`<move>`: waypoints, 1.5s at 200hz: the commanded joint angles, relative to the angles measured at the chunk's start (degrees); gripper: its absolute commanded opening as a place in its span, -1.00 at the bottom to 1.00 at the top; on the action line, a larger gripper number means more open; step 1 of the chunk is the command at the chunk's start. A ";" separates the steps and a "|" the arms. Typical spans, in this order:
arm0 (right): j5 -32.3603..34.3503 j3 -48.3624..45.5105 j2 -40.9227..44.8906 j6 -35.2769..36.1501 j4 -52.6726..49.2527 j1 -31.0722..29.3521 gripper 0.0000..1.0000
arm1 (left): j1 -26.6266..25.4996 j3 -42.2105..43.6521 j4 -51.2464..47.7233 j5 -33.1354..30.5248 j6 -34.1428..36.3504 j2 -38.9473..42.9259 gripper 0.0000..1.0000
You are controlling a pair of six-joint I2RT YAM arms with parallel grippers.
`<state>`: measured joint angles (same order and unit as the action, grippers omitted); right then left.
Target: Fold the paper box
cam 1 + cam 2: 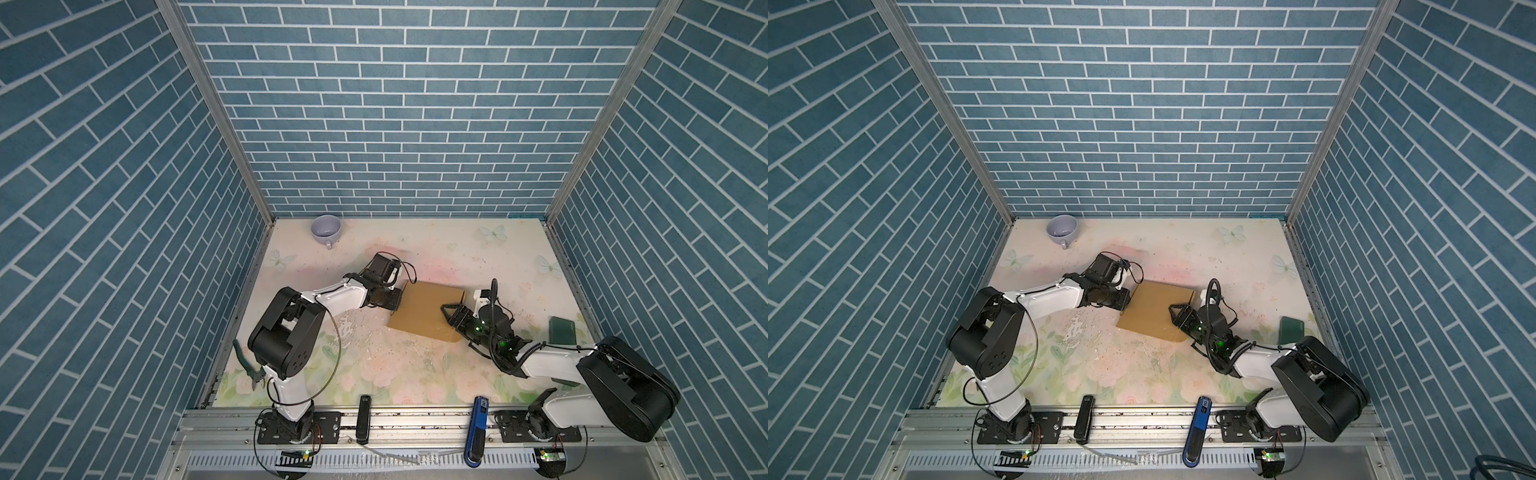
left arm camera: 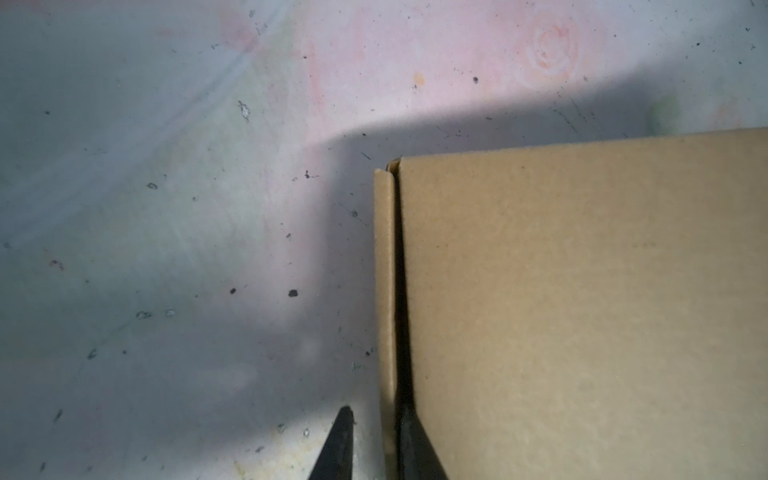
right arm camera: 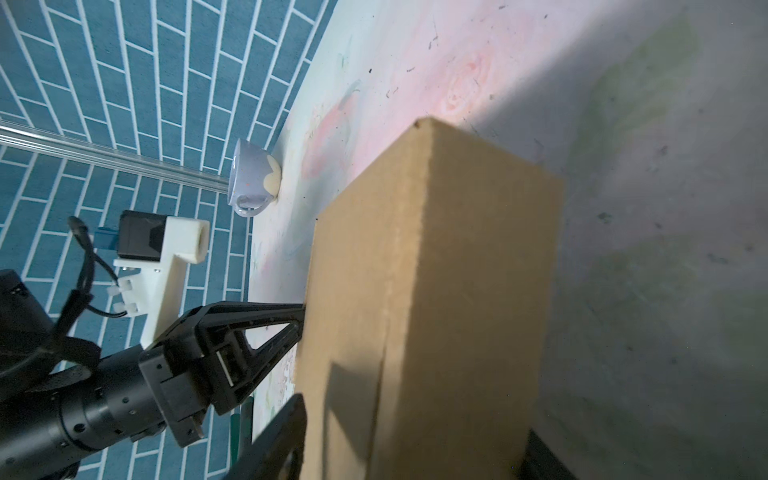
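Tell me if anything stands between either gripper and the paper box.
Nothing visible does. The left gripper straddles a side wall of the paper box, and the right gripper is at its opposite edge.

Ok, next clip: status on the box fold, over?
Left gripper narrowly open, astride the paper box side wall. Right gripper wide across its right edge, grip unclear. Folded shut; cup well clear at back corner.
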<state>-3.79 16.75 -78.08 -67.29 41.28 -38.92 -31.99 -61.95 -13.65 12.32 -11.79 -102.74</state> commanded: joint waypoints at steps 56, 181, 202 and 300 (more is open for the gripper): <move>-3.59 5.62 0.95 -1.51 -0.93 -0.09 0.28 | 0.01 -1.06 -3.58 -0.36 0.17 0.43 -0.47; -3.42 9.00 -0.74 -0.96 -4.34 -0.82 -0.29 | 0.47 -1.31 -3.29 -0.81 -0.48 3.32 -0.33; -2.94 8.99 1.00 -0.24 -6.28 -0.81 -0.36 | 1.20 -2.57 -3.95 -0.89 -0.60 4.68 -0.22; -13.52 15.24 14.02 8.45 -24.20 5.67 -0.53 | 12.56 -0.85 -0.30 12.03 -3.61 19.55 0.99</move>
<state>-11.11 25.65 -69.32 -64.69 25.50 -35.99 -21.85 -65.45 -17.17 15.62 -13.87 -85.08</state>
